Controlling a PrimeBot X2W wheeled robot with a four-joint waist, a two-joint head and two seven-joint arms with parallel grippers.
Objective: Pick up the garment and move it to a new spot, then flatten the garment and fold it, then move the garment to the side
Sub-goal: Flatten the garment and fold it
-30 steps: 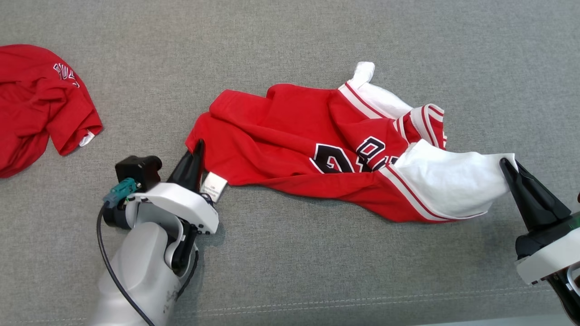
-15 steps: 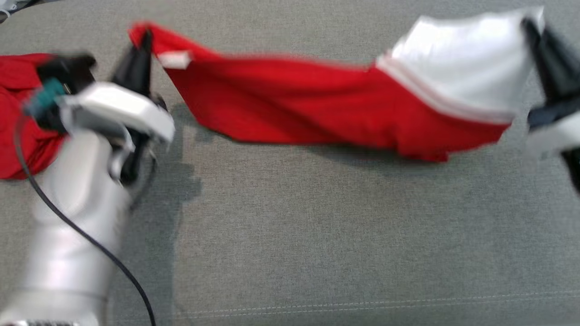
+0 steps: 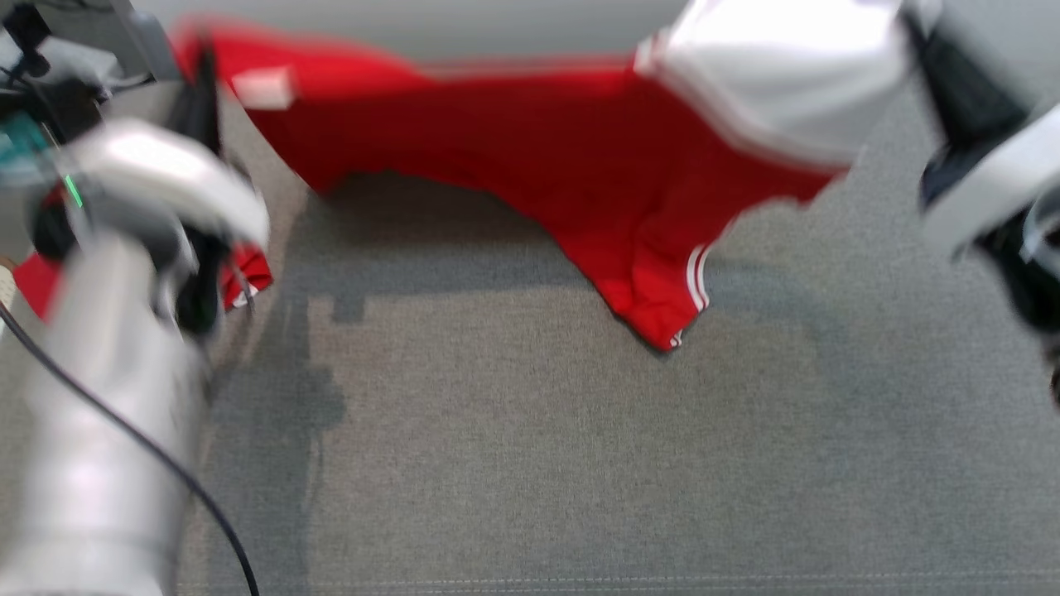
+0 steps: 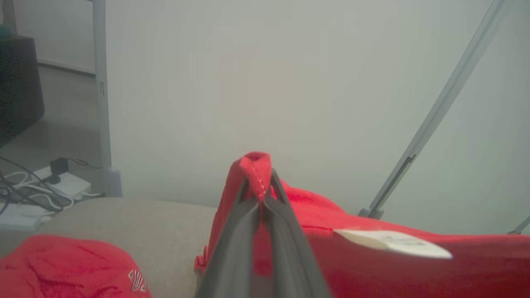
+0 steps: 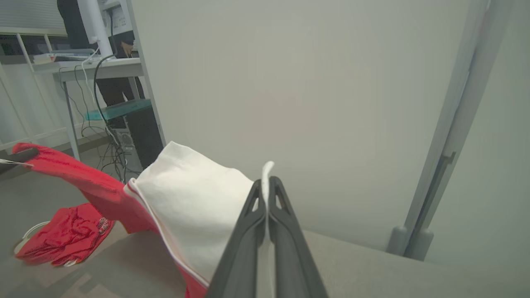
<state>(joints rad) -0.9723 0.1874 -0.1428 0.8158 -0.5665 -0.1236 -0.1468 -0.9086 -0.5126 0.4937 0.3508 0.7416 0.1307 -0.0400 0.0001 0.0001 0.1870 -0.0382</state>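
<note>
We note the grey worktop (image 3: 530,463), and over it the red-and-white garment (image 3: 513,157) stretched in the air, lifted at both ends — left claw (image 4: 260,191) pinching a red corner, right claw (image 5: 266,184) pinching the white edge — with its low tip near the surface, contact unclear to us.

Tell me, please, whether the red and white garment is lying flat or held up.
Held up: the garment hangs stretched between left gripper and right gripper, each pinching one end.
</note>
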